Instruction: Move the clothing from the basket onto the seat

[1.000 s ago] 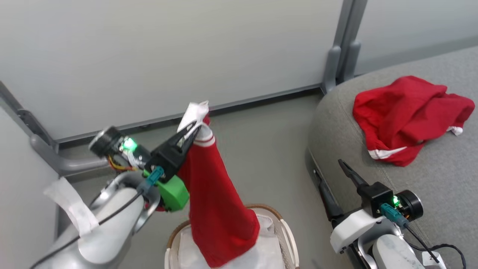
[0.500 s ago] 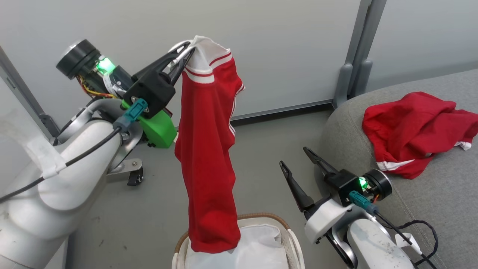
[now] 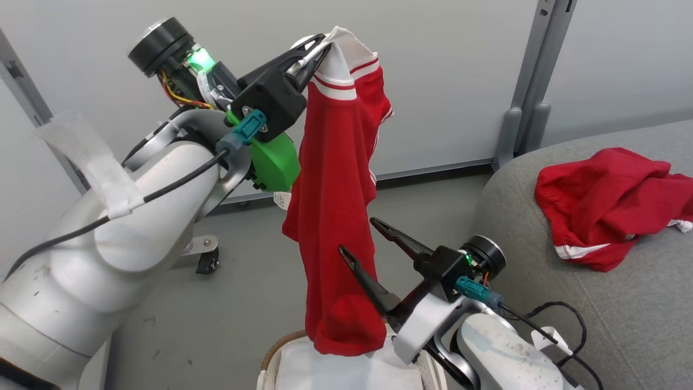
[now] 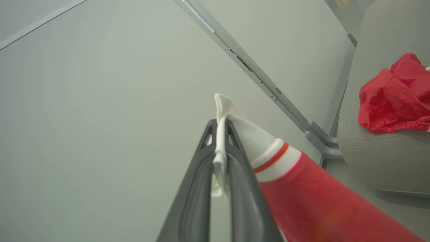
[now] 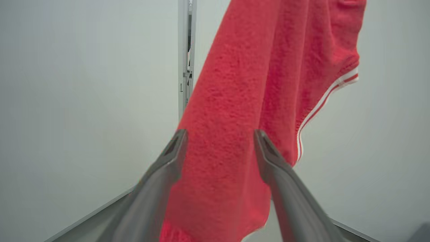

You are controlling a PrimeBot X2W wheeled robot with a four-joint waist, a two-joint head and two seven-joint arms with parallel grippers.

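In the head view, your left gripper (image 3: 320, 47) is raised high and clamped on the white collar end of the hanging garment (image 3: 334, 216). The garment's long axis runs nearly vertical, with the white end at the top and the red hem at the bottom. The hem hangs over the mouth of the basket (image 3: 272, 355), against its white liner (image 3: 325, 374); you cannot tell whether they touch. Your right gripper (image 3: 358, 235) has its fingers spread wide beside the garment's lower half. The nearer finger crosses in front of the cloth and the other sits just past its right edge. The seat (image 3: 622, 314) lies to the right, with bare floor (image 3: 433, 216) between it and the garment. A second garment (image 3: 601, 200) lies crumpled on the seat near its rounded front edge, and there is bare cushion on the near side of it.

In the left wrist view, the two fingers are pressed together on a thin fold of white cloth that sticks out past the tips. The red body falls away to the lower right, and the seat shows at the right edge.

In the right wrist view, the fingers stand apart and the red cloth hangs between them. Its striped edge is off to the right, with the plain wall (image 5: 84, 84) behind.
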